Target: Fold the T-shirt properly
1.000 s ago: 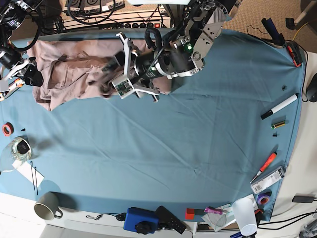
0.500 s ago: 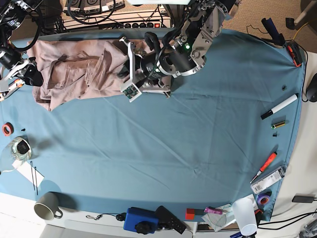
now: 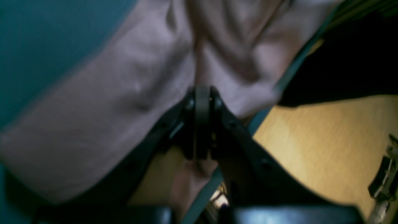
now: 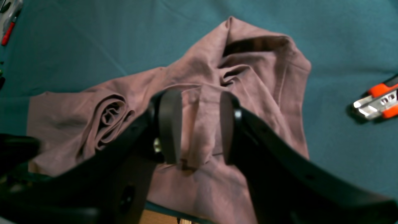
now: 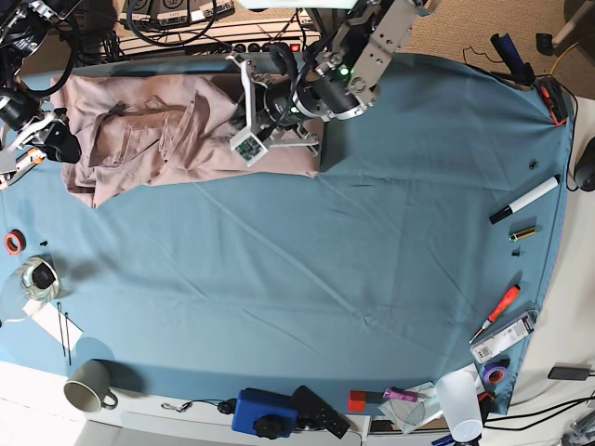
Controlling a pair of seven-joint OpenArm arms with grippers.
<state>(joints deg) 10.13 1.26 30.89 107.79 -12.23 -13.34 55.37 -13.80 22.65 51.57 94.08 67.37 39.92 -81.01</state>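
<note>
At the far edge of the table, our left gripper [image 3: 202,124] has its jaws pressed together on nothing, in the air above the dusty pink T-shirt [image 5: 158,139], which lies on the blue-teal table cloth [image 5: 372,279]. The shirt lies bunched and wrinkled along that far edge, toward the right arm's side, well apart from the marker [image 5: 525,200] and the mug [image 5: 88,386] on the other sides of the table.

Our right gripper [image 4: 196,130] hovers over the crumpled end of the shirt with its jaws apart, a raised ridge of fabric between the two pads; whether they touch the cloth we cannot tell.

We judge the folding barely begun: the shirt must first be spread flat. To do this step well, we would pinch the shirt's edge and lift it only enough to free it from the table cloth, then draw it slowly toward the open middle of the table, keeping the pull level so the fabric slides rather than rolls. The right gripper would do best to close on its own ridge before the left pulls, so that the shirt stretches between two held points. The left wrist view is blurred, so how many layers lie under the left jaws we cannot say.
</note>
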